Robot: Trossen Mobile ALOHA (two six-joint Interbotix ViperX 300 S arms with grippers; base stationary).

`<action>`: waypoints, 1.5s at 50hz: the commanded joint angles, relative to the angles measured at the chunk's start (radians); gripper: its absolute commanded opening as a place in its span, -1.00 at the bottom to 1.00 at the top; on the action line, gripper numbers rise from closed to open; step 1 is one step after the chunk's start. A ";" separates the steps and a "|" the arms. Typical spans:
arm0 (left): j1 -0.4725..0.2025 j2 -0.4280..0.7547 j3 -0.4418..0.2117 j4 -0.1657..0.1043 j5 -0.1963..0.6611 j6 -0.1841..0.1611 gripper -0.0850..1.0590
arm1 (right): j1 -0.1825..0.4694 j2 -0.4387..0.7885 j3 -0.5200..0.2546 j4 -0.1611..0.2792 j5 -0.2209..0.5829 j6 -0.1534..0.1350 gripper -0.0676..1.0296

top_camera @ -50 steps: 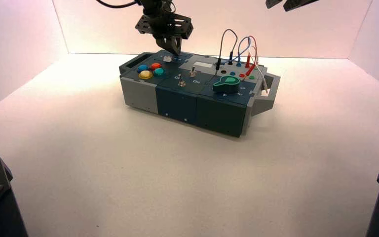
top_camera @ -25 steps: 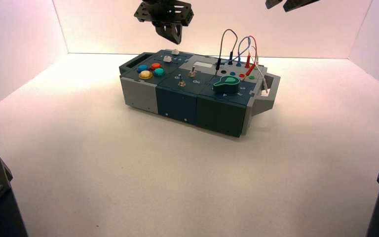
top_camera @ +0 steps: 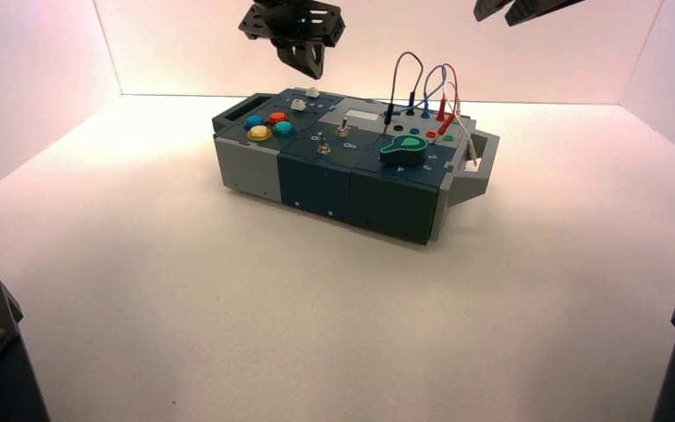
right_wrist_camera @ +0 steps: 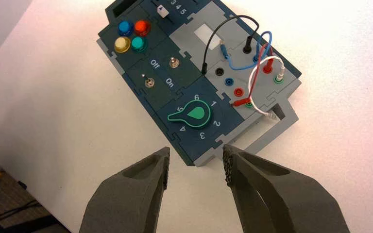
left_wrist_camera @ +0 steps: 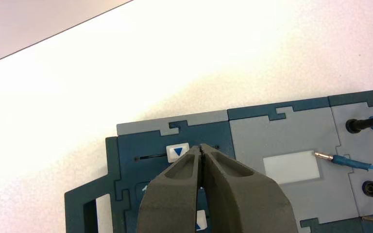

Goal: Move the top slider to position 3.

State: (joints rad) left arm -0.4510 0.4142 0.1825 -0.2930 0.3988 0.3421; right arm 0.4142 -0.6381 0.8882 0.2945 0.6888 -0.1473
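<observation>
Four coloured buttons (right_wrist_camera: 131, 35), blue, red, yellow and teal, sit clustered at one end of the box (top_camera: 352, 189). Beside them stand two metal toggle switches (right_wrist_camera: 173, 62), then a green knob (right_wrist_camera: 190, 114) ringed by numbers. Coloured wires (right_wrist_camera: 252, 58) loop between sockets on the grey panel.

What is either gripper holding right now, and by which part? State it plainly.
Nothing is held. The left gripper hangs above the box with fingers closed on nothing, clear of the top slider. The right gripper is open and empty, raised away.
</observation>
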 commanded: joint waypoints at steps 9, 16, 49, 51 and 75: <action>0.006 -0.041 -0.040 0.011 0.117 0.023 -0.91 | 0.003 -0.003 -0.009 0.003 0.000 0.000 0.18; 0.008 -0.066 -0.048 0.021 0.201 0.035 -0.91 | 0.003 -0.003 -0.005 0.003 0.003 0.000 0.18; 0.034 -0.129 -0.074 0.110 0.377 0.069 -0.91 | 0.003 -0.011 -0.009 0.003 0.021 -0.003 0.18; 0.034 -0.132 -0.081 0.109 0.387 0.072 -0.91 | 0.003 -0.009 -0.011 0.002 0.021 -0.003 0.18; 0.037 -0.212 0.005 0.101 0.351 0.106 -0.91 | 0.002 0.025 0.011 -0.031 -0.015 -0.049 0.18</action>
State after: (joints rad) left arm -0.4234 0.2700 0.1779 -0.1902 0.7731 0.4372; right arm 0.4142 -0.6167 0.9035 0.2730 0.6949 -0.1871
